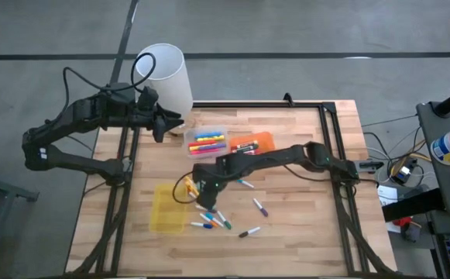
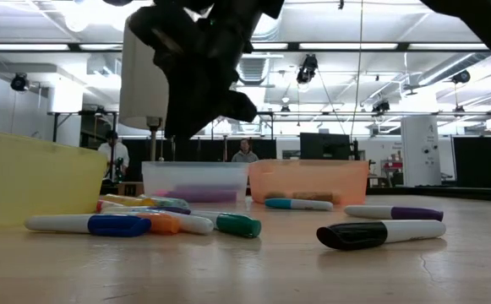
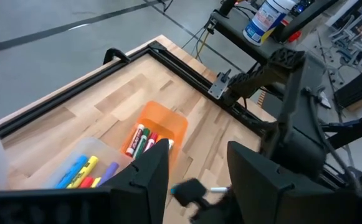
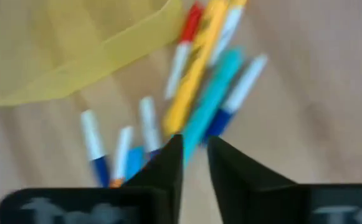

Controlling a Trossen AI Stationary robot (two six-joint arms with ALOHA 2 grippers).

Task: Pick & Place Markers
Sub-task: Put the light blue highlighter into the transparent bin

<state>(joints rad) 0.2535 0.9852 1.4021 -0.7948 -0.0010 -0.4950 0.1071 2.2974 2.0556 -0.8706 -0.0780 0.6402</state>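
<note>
Right pincer [image 1: 199, 188] above markers [image 1: 213, 220], wooden table [image 1: 302, 232]

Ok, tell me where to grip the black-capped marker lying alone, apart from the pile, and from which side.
Take the black-capped marker mid-barrel, coming straight down with the fingers across its width. It lies flat on the table, clear of the marker cluster, so both long sides look free. The right gripper, over that cluster, is probably nearest.
</note>
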